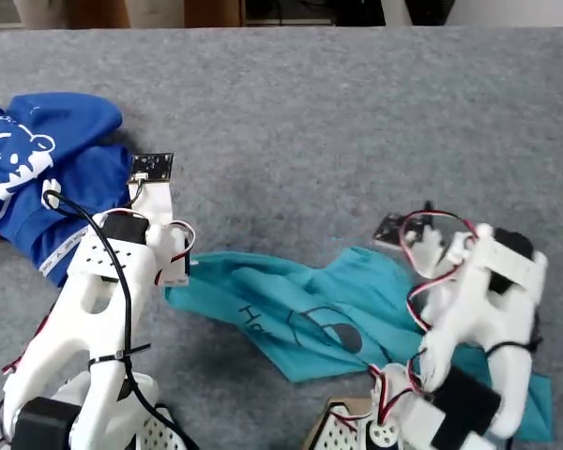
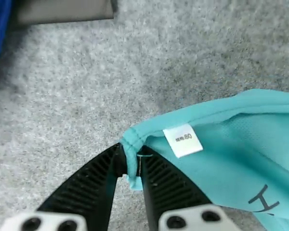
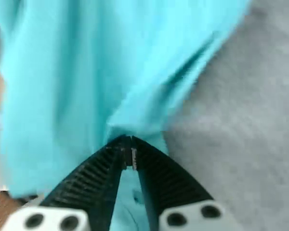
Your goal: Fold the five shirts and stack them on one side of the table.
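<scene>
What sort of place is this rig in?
Likely a lab bench for cloth-folding trials: a grey-covered table, the left gripper and right gripper both pinching a teal shirt, a blue shirt heaped at one edge.

We see a worktop [image 1: 357, 112] covered in grey, matt, fuzzy cloth, much like felt. The teal shirt [image 1: 300, 314] is thin, smooth cloth with a fine mesh on its inner face and a white woven label [image 2: 183, 140]. The blue shirt [image 1: 75, 122] is soft matt cloth with a flat white print. The left end effector [image 2: 130, 166] and right end effector [image 3: 128, 153] have matt black plastic fingers [image 2: 94, 180] with ribbed faces. The left arm [image 1: 89, 305] and right arm [image 1: 493, 291] are smooth white plastic.
</scene>
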{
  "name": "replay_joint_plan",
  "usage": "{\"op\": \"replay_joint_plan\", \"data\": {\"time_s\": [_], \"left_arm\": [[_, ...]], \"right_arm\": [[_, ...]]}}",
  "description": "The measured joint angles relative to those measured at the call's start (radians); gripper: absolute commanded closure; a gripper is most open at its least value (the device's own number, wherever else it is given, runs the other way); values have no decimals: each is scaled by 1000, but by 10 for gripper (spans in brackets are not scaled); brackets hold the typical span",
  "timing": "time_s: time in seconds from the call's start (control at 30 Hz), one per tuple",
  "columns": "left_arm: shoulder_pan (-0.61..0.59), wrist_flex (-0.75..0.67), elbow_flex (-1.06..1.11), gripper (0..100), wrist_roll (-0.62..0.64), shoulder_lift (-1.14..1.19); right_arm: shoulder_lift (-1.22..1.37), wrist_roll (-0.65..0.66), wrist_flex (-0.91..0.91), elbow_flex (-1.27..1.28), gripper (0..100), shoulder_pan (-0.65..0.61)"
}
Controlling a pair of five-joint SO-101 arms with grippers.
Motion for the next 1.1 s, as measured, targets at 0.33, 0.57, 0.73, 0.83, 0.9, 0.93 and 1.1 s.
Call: {"op": "replay_joint_plan", "data": {"time_s": [0.33, 0.57, 0.73, 0.83, 0.9, 0.93, 1.1], "left_arm": [[0, 0, 0, 982, 0, 0], [0, 0, 0, 982, 0, 0], [0, 0, 0, 982, 0, 0], [0, 0, 0, 982, 0, 0], [0, 0, 0, 982, 0, 0], [0, 0, 0, 982, 0, 0], [0, 0, 0, 982, 0, 0]], "right_arm": [[-44, -342, 75, -249, 722, -140], [68, -582, 81, -269, 759, -348], [238, -600, -23, -278, 759, -296], [336, -600, -77, -278, 759, -252], [390, -600, -103, -278, 759, -236], [407, -600, -110, -278, 759, -233], [425, -628, -124, -292, 759, -222]]}}
